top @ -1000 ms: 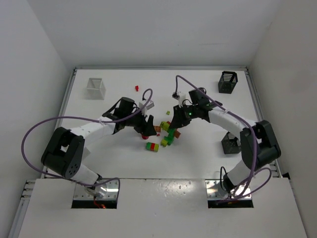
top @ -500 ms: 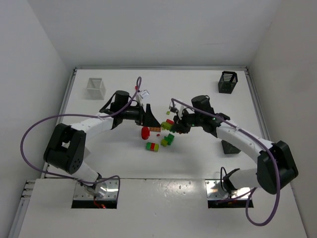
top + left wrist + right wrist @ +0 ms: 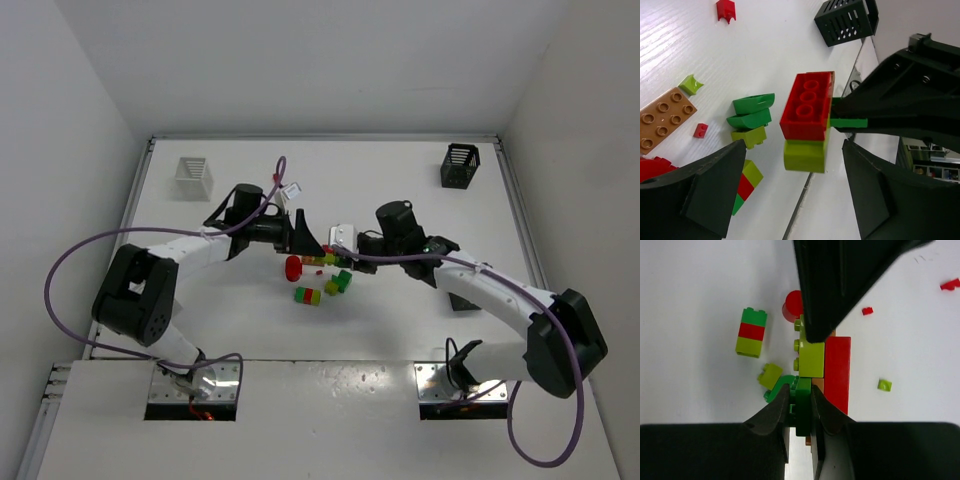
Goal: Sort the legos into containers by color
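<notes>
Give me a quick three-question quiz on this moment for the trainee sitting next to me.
1. True or false: the right hand pinches the red and yellow-green clump by its green piece.
2. Which colour is the middle brick of the loose three-brick stack? A green, B red, C orange-brown.
3. Fill in: the left hand, straddling the clump without touching it, is ___ (open or shut).

Key: 1 true; 2 B; 3 open.
</notes>
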`<state>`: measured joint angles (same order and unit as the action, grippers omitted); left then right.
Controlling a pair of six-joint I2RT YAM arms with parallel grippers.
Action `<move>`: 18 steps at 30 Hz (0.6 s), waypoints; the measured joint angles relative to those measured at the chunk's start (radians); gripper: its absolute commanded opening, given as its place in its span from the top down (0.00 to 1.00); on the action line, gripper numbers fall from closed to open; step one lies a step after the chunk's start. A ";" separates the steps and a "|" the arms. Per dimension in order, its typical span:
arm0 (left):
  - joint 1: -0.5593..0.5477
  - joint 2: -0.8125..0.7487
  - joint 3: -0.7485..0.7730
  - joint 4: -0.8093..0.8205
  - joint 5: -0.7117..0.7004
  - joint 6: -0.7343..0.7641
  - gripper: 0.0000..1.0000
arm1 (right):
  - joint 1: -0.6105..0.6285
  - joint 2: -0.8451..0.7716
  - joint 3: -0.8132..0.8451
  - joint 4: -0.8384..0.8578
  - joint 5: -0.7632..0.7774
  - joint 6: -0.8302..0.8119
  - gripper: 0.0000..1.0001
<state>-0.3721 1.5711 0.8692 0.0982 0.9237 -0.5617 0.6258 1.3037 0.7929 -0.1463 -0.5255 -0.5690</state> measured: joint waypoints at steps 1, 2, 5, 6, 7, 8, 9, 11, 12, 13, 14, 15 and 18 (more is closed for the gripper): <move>0.000 0.005 0.000 -0.001 -0.001 0.000 0.19 | 0.010 -0.002 0.000 -0.002 0.000 -0.019 1.00; 0.000 0.010 0.000 -0.002 -0.001 0.000 0.20 | 0.016 -0.002 0.000 -0.005 0.000 -0.036 1.00; 0.000 0.021 0.002 -0.005 -0.004 0.001 0.30 | 0.034 -0.002 0.000 -0.020 -0.001 -0.081 1.00; 0.000 0.023 0.003 -0.005 -0.004 0.002 0.34 | 0.043 -0.002 0.000 -0.022 -0.001 -0.098 1.00; 0.000 0.024 0.007 -0.003 -0.003 0.001 0.36 | 0.051 -0.002 0.000 -0.024 -0.001 -0.114 1.00; 0.000 0.027 0.010 -0.003 0.000 0.001 0.38 | 0.058 -0.002 0.000 -0.027 0.001 -0.128 1.00; 0.000 0.029 0.012 -0.002 0.005 0.001 0.40 | 0.064 -0.001 0.000 -0.032 0.002 -0.141 1.00; 0.000 0.031 0.013 0.002 0.016 0.000 0.44 | 0.072 -0.001 0.000 -0.040 0.005 -0.161 1.00; 0.000 0.032 0.013 0.002 0.024 0.000 0.45 | 0.077 -0.001 0.000 -0.043 0.009 -0.168 1.00; 0.000 0.034 0.013 0.003 0.029 0.000 0.45 | 0.081 0.000 0.000 -0.044 0.012 -0.174 1.00; -0.002 0.035 0.013 0.006 0.034 0.000 0.45 | 0.084 0.002 0.000 -0.045 0.017 -0.180 1.00; -0.006 0.036 0.013 0.008 0.036 0.000 0.45 | 0.087 0.003 0.000 -0.045 0.019 -0.185 1.00; -0.011 0.038 0.013 0.015 0.042 0.002 0.41 | 0.097 0.010 0.000 -0.042 0.028 -0.195 1.00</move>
<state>-0.3828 1.6089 0.8822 0.1131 0.9661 -0.5594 0.7231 1.3140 0.7933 -0.1879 -0.4973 -0.7639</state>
